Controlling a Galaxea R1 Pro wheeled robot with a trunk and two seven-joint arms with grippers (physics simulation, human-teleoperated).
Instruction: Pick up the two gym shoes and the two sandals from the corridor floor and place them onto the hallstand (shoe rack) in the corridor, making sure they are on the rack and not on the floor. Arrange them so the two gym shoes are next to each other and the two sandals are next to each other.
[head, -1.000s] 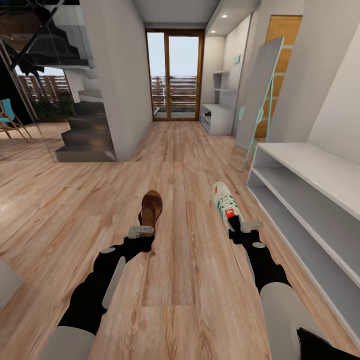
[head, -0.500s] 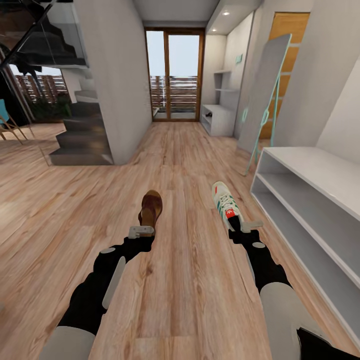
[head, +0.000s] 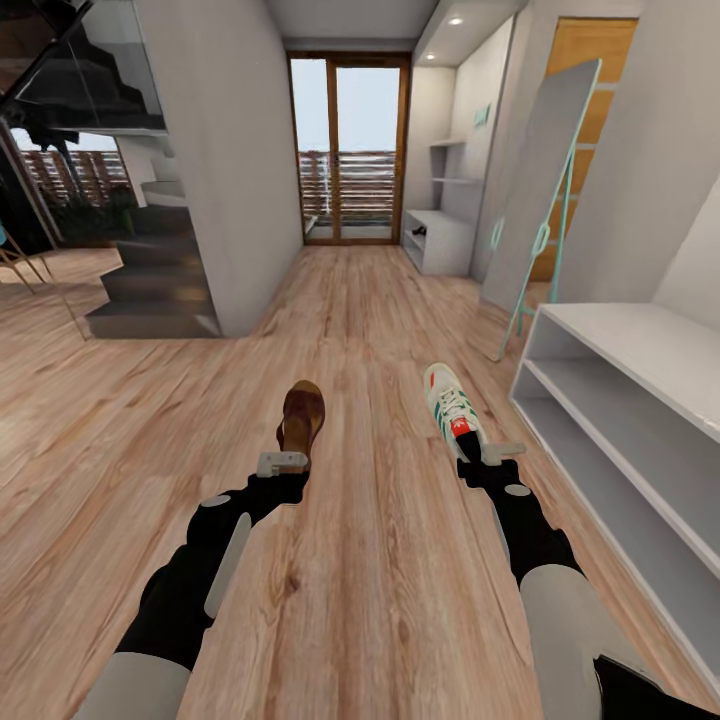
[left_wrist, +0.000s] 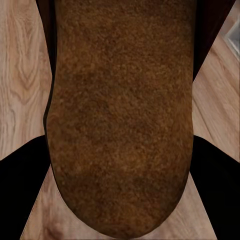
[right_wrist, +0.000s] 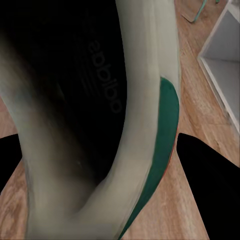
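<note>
The sneaker (head: 452, 408) is carried in the right gripper (head: 487, 456), heel toward the wrist and toe pointing up the corridor toward 12 o'clock; in the right wrist view its dark opening and green heel trim (right_wrist: 162, 150) sit between the two black fingers (right_wrist: 210, 175), which are closed on the heel. The sandal (head: 301, 414) is carried the same way in the left gripper (head: 282, 464), its long axis also toward 12 o'clock, and the left wrist view shows its brown sole (left_wrist: 120, 115) clamped between the fingers (left_wrist: 22, 190). Both shoes hang above the floor (head: 360, 560). The rack (head: 640, 400) stands at about 2 o'clock, its open tiers facing the corridor, so the right arm with the sneaker is much the nearer. I judge the coming move turns on swinging the sneaker rightward toward 3 o'clock, across its own long axis, onto a tier.
</note>
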